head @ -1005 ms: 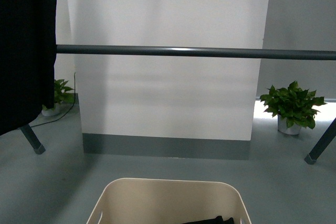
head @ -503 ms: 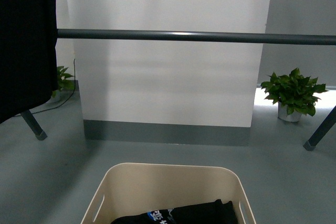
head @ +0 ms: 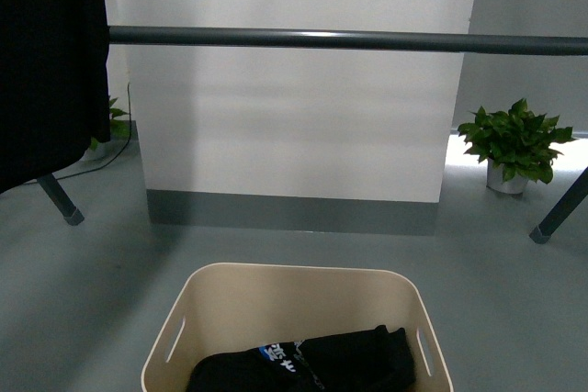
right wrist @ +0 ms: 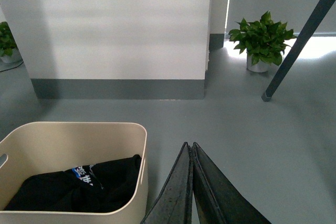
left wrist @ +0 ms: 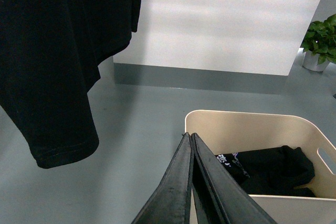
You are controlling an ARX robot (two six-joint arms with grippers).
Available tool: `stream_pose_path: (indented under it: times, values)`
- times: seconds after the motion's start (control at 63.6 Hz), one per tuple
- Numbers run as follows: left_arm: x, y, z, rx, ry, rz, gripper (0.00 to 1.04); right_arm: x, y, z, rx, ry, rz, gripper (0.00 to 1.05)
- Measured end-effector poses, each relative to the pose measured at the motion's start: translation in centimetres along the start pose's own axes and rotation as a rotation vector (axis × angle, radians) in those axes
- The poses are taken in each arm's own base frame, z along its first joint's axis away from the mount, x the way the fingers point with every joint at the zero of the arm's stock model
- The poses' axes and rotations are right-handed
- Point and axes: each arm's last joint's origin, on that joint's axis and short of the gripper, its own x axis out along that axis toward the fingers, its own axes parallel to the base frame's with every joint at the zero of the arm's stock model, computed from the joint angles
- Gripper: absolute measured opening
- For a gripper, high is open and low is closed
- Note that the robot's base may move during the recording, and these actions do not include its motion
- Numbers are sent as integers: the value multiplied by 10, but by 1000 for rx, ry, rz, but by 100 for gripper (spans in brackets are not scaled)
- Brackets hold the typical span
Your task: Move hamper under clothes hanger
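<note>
Black fingers (left wrist: 190,145) of the left arm and fingers (right wrist: 190,153) of the right are clenched empty, flanking the hamper (head: 294,293). It sits on bare floor, short of the hanger (head: 349,39) bar. Pushing forward seems not yet underway; open floor lies ahead, legs well apart.

This looks like a bare indoor test room rather than a lived-in home: a smooth grey-green floor (head: 83,282), a plain white wall panel (head: 294,126) with a dark grey skirting strip (head: 292,212), and potted green plants (head: 513,146) set on the floor by the walls. A dark metal garment rack (head: 367,40) with a black garment (head: 46,61) and a beige laundry tub (head: 294,286) suggest a staged laundry setup.
</note>
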Motion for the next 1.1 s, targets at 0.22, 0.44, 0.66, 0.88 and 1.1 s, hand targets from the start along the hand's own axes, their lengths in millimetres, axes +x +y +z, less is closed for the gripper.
stream_pose_path:
  times: [0.22,0.44,0.66,0.88,1.1]
  values:
    - [-9,0,2,0,-7,0,4,-8,0,2,0,-8,0,2]
    - [-14,0,3,0,-10,0,4,-14,0,3,0,-11,0,2]
    - [-20,0,3,0,-10,0,4,-20,0,3,0,-13,0,2]
    - [-23,0,2,0,-10,0,4,-23,0,3,0,-13,0,2]
    - [-35,0,-1,0,-3,0,4,-34,0,-1,0,0,0,2]
